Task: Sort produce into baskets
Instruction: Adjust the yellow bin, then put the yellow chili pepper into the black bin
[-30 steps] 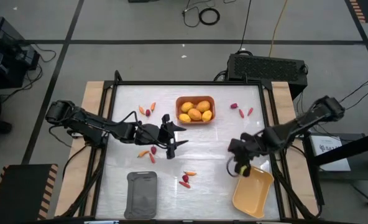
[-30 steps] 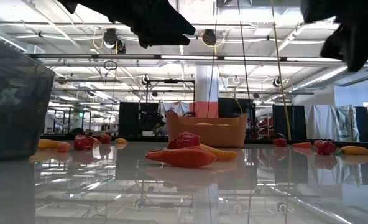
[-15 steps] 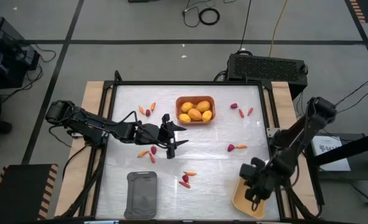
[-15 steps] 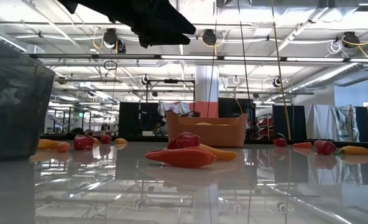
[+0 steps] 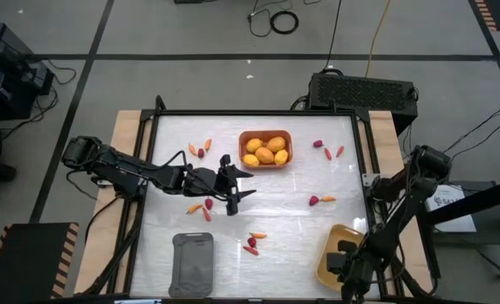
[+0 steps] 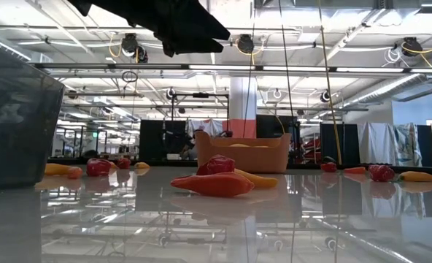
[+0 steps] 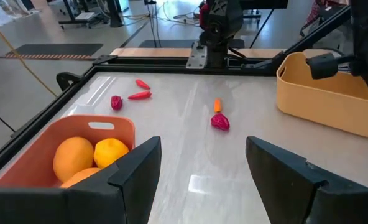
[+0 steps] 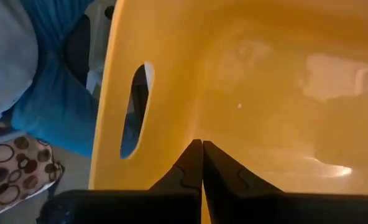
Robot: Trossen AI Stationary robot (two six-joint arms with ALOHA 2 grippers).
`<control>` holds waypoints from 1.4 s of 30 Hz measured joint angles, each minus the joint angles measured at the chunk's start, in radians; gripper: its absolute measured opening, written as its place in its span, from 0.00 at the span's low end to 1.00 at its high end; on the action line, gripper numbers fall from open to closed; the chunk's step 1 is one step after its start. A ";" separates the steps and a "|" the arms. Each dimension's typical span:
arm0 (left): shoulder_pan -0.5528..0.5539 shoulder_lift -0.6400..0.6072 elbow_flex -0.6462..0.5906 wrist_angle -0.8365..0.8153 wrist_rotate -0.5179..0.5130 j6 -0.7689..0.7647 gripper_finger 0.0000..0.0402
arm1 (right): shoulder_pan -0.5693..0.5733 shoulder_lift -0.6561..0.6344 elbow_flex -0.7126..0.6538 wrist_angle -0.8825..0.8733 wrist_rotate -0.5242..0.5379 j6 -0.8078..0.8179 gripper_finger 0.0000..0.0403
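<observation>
At the table's five o'clock corner, the right gripper, fingers pressed together and apparently empty, dips into the pale yellow basket. Near centre the left gripper hovers with jaws apart, holding nothing. Lemons and orange fruits already fill the orange-brown basket at twelve o'clock; the dark grey basket sits at seven o'clock. Small orange and red peppers and round dark-red pieces lie loose. Judged step: shifting the yellow basket into place; next calls for straightening it.
</observation>
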 joint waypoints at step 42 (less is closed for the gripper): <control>-0.014 0.010 -0.001 -0.006 0.090 -0.054 0.60 | 0.059 0.000 0.180 -0.541 0.122 -0.310 0.00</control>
